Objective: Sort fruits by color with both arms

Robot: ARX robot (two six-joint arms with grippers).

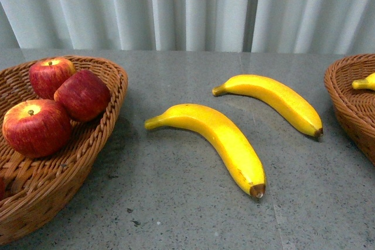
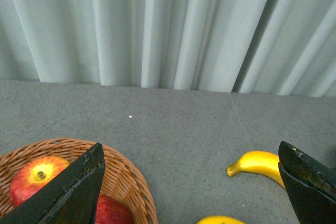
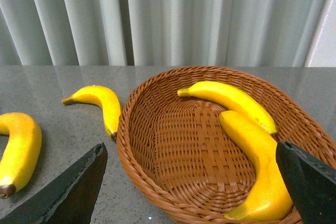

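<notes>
At least four red apples (image 1: 36, 127) lie in the left wicker basket (image 1: 108, 115). Two yellow bananas lie on the grey table: a near one (image 1: 220, 139) and a far one (image 1: 275, 100). The right basket (image 1: 345, 100) shows a banana tip (image 1: 364, 83). In the right wrist view that basket (image 3: 157, 182) holds two bananas (image 3: 260, 166), and my right gripper (image 3: 191, 187) is open above it. My left gripper (image 2: 191, 184) is open above the table between the apple basket (image 2: 136, 187) and the far banana (image 2: 257, 163). Neither arm shows in the front view.
A pale pleated curtain (image 1: 187, 7) hangs behind the table's far edge. Bare grey tabletop (image 1: 176, 203) lies between the two baskets, round the bananas.
</notes>
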